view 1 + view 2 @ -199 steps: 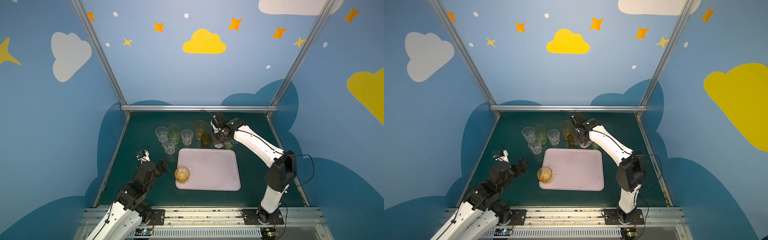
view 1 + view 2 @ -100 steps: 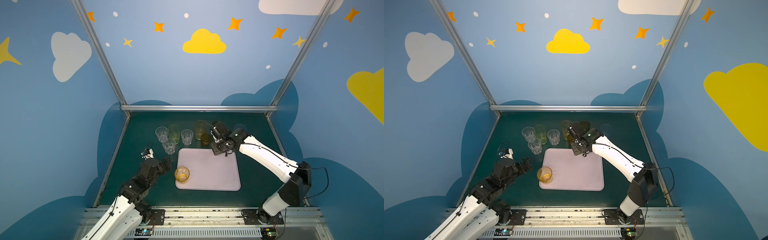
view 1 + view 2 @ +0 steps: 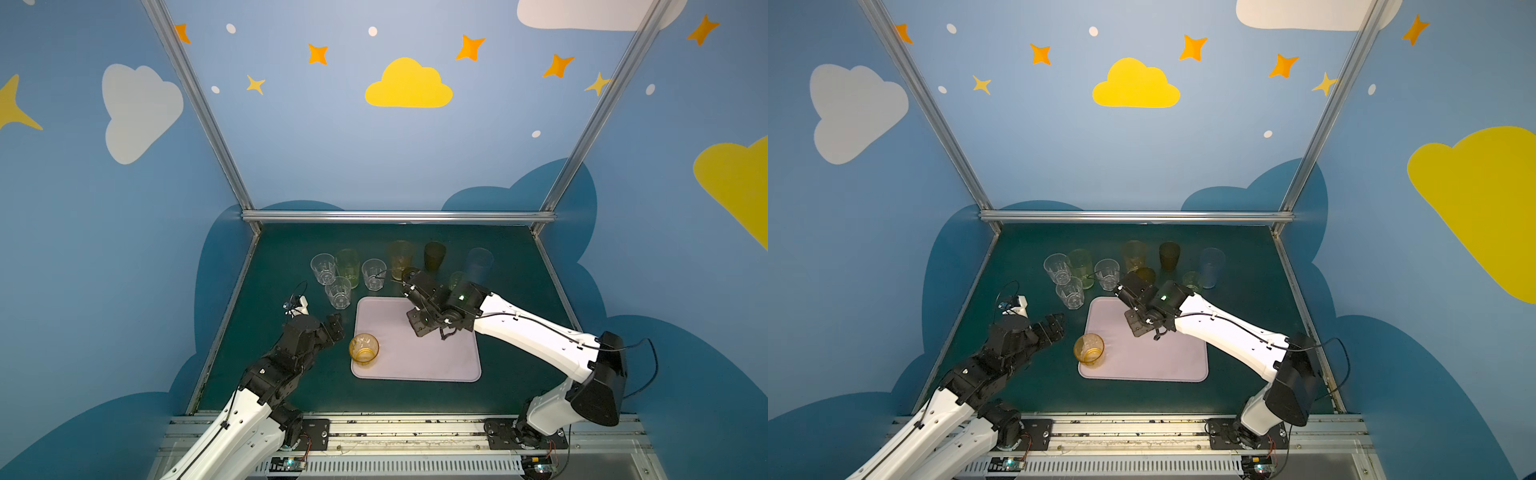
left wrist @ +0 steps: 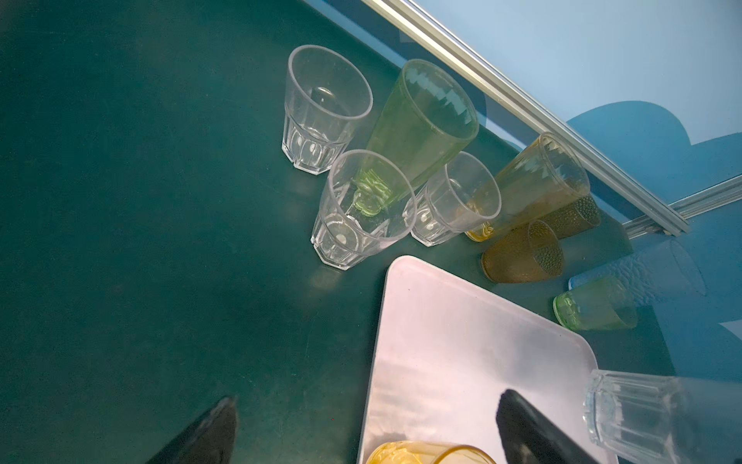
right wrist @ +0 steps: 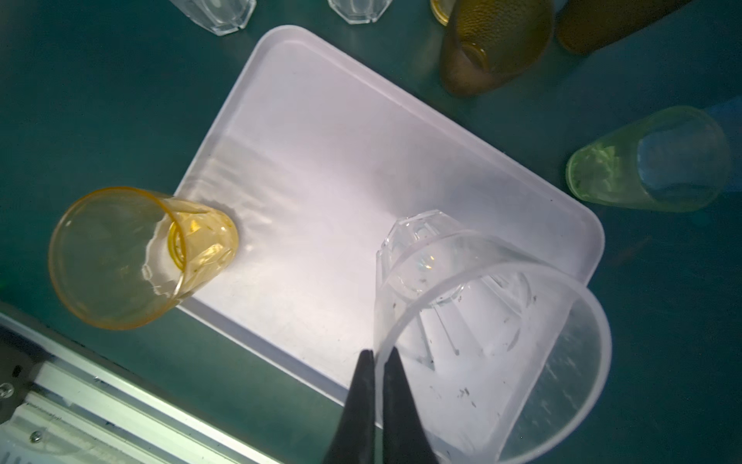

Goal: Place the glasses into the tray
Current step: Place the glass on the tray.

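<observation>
My right claw [image 5: 375, 361] pinches the clear glass [image 5: 461, 305] by its rim, base pointing down at the tray [image 5: 321, 140] (long axis roughly upright); left claw [image 4: 367, 395] spread wide.

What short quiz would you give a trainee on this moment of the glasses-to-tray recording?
1. True or false: the left gripper is shut on the amber glass.
2. What does the right gripper hold? A) a clear faceted glass, pinched by its wall; B) the amber glass; C) nothing.
3. How many glasses stand free in the tray?

Key:
1. False: it is open and empty, beside that glass.
2. A.
3. One, the amber glass at a near corner.
</observation>
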Robot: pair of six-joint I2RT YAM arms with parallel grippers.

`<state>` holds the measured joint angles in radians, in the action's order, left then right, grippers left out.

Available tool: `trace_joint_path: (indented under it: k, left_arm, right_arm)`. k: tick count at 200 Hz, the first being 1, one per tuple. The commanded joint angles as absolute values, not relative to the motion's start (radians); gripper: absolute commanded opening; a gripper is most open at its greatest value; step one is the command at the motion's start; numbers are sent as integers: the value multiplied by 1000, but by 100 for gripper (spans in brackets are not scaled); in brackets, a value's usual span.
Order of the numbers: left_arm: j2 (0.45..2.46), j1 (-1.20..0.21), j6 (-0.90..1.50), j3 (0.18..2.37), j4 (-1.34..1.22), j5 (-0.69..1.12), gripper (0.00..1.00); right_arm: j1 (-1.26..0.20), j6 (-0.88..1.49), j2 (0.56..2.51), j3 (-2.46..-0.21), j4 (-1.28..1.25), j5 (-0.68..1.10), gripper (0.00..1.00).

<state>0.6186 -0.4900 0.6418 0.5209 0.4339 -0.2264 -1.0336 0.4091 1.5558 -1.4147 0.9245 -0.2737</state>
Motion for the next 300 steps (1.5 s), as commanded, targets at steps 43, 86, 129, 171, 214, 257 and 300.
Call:
trace_joint_path:
  k: [43, 86, 129, 171, 214, 257, 300]
  left_arm:
    - [530, -481, 626, 495, 443, -259, 100]
    - [492, -482, 625, 476, 440, -264, 100]
    - [468, -479, 650, 475, 467, -271, 100]
    - [407, -479, 638, 454, 471, -287, 100]
    - [385, -479, 637, 440, 470, -280, 100]
    - [377, -479, 625, 434, 468, -278, 100]
    - [376, -479, 626, 428, 463, -269, 100]
  right_arm:
    - [-1131, 472, 1646, -1470, 907, -300, 0]
    - [-1183, 510, 1693, -1493, 910, -275, 0]
    - [-1229, 555, 1750, -1511, 930, -238, 0]
    - [-1263, 590, 1795, -1532, 960, -213, 0]
    - [-1268, 618, 1833, -1534, 951, -189, 0]
    - [-1266, 643, 1862, -1542, 958, -185, 0]
    - [-1264, 657, 1868, -1553, 949, -180, 18]
